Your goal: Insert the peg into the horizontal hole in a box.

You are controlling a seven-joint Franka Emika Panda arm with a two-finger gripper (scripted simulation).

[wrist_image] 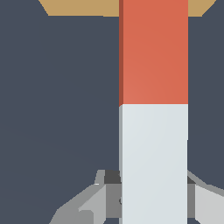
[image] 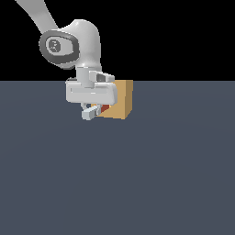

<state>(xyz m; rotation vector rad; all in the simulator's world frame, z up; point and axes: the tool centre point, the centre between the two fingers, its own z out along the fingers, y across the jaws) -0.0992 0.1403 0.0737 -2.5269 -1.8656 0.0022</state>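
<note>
Landmark = the box; everything below is placed relative to it.

Exterior view, left to right: the hand hangs low over the table, just off the box's near face on the exterior view's left. Its fingers are narrowed onto the peg. Only a sliver of the peg's orange-red half shows there, between the hand body and the box face. The box sits just right of the hand, tan, resting on the table.

Wrist view: the peg fills the middle. Grey-white half is pinched between the fingers, orange-red half leads toward the box. So the grip is on the pale end and the red end is the insertion end.

Key relation: the peg's long axis points straight at the box face, horizontal. The red tip looks at or just into the face. The hole itself is hidden behind the peg and hand in both views, so I can't confirm tip-to-hole alignment or insertion depth.

My read: next move is a straight push along the peg axis toward the box. Any lateral or height offset would jam the tip on the face or shove the box.

No brands, labels or readable text anywhere.
</note>
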